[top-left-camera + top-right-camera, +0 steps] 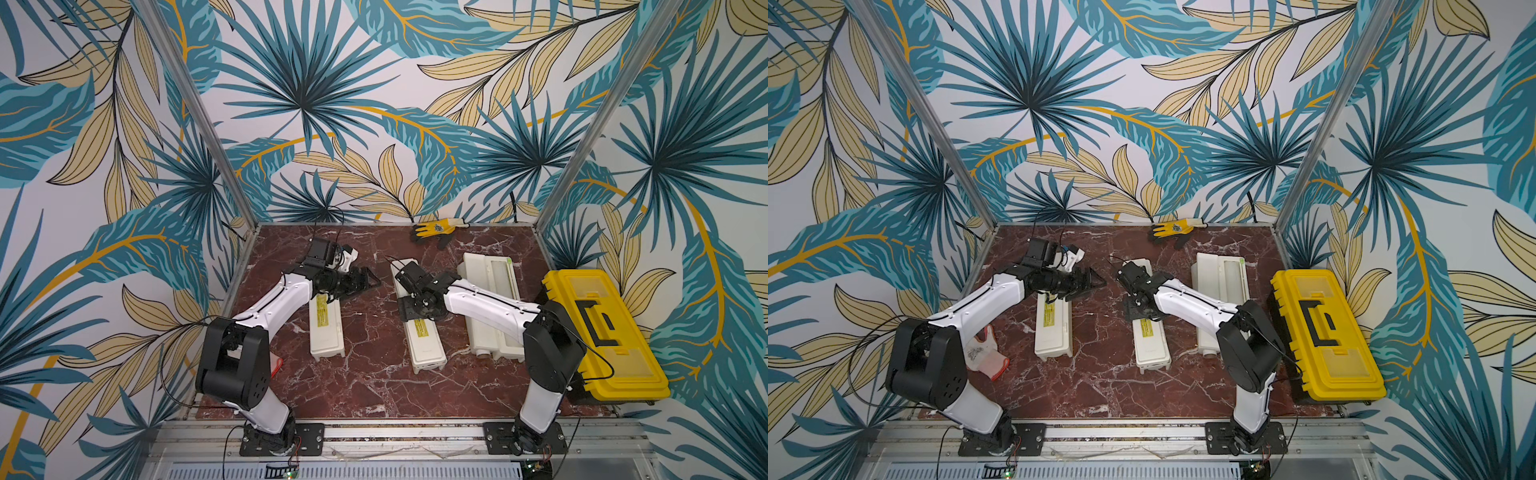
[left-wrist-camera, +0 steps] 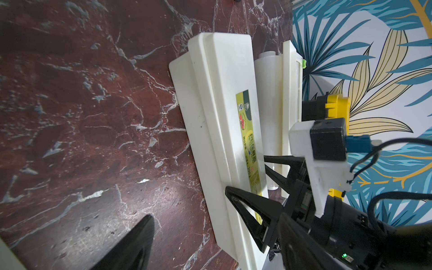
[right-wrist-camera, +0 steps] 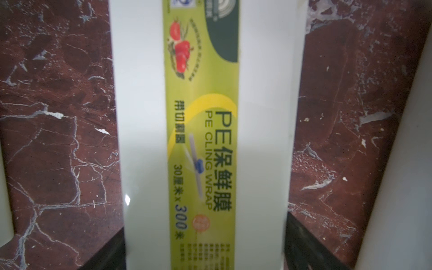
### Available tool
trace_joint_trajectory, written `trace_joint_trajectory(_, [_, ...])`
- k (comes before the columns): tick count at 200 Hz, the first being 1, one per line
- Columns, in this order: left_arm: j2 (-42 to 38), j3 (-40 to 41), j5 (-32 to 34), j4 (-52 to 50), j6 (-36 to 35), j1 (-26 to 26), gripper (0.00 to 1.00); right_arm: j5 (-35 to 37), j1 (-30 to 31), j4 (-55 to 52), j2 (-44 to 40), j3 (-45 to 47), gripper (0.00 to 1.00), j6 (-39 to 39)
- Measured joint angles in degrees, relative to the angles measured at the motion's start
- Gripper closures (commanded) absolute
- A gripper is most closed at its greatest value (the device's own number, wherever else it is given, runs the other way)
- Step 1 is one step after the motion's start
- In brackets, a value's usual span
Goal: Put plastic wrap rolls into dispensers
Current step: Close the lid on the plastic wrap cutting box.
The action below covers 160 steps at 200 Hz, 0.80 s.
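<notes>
Right pincer (image 1: 417, 309) grips the sides of the shut middle dispenser (image 1: 426, 349) mid-frame, likely pressing it closed — left pincer (image 1: 372, 279) open, empty — one roll (image 2: 266, 105) lies in the open dispenser (image 1: 500, 270) right of it.

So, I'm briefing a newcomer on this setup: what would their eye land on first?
Probably the loud tropical-leaf wallpaper wrapping all the walls, then the bright yellow toolbox at the right edge of the red marble table. On it lie three cream dispensers, the right gripper straddling the middle one.
</notes>
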<state>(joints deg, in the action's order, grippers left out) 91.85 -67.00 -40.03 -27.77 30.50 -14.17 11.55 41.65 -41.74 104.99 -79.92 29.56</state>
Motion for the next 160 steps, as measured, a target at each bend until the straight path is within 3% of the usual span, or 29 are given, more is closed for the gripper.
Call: trace_joint_trajectory(160, [1.62, 0.00, 0.26, 0.00, 0.59, -0.85, 0.16, 1.05, 0.00, -4.92, -0.22, -1.66, 0.14, -1.57])
